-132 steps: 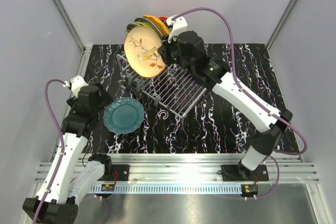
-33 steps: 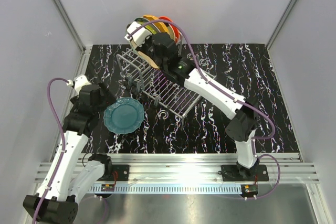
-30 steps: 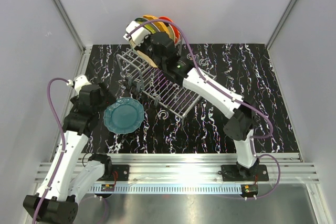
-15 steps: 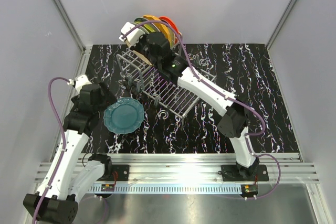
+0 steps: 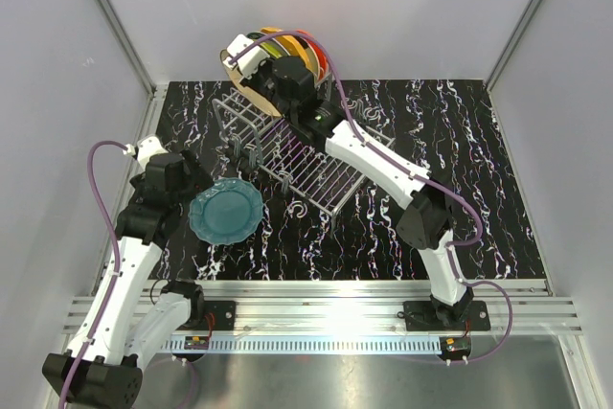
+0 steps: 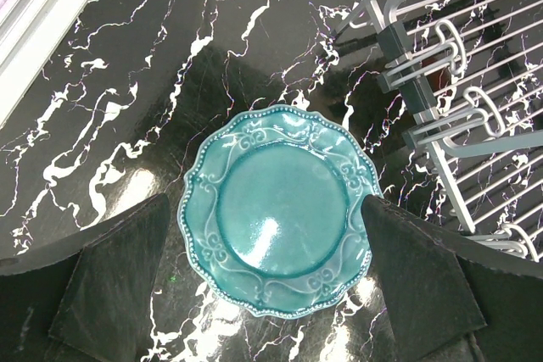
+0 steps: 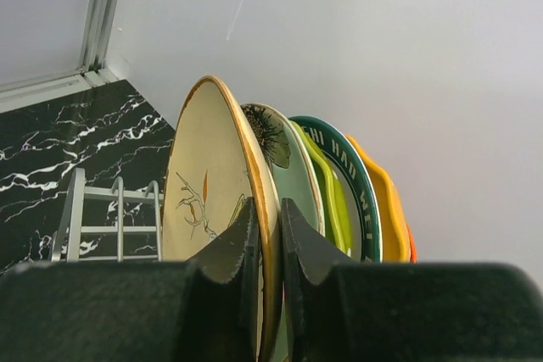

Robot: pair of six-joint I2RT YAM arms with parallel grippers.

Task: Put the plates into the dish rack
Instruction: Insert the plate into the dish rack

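Observation:
The teal plate (image 5: 226, 211) lies flat on the black marbled table, left of the dish rack (image 5: 297, 165). My left gripper (image 6: 267, 281) hangs above it, jaws wide open on either side of the teal plate (image 6: 276, 222), empty. My right gripper (image 7: 269, 231) is shut on the rim of the floral cream plate (image 7: 204, 192), held upright at the rack's far end. Behind it stand the floral pale green (image 7: 293, 180), lime green (image 7: 335, 201), teal-rimmed white (image 7: 356, 192), yellow-orange (image 7: 390, 205) and red-orange plates. In the top view the row of plates (image 5: 278, 50) stands on edge at the raised slotted section.
The rack's flat grid tray (image 5: 321, 174) reaches toward the table's middle; its wires and hooks (image 6: 458, 82) show at the upper right of the left wrist view. Grey walls close in the back and both sides. A metal rail (image 5: 326, 294) runs along the near edge.
My right arm has swung the floral cream plate from facing the camera to standing on edge against the row of plates, moving left and back. The left arm and teal plate have not moved.

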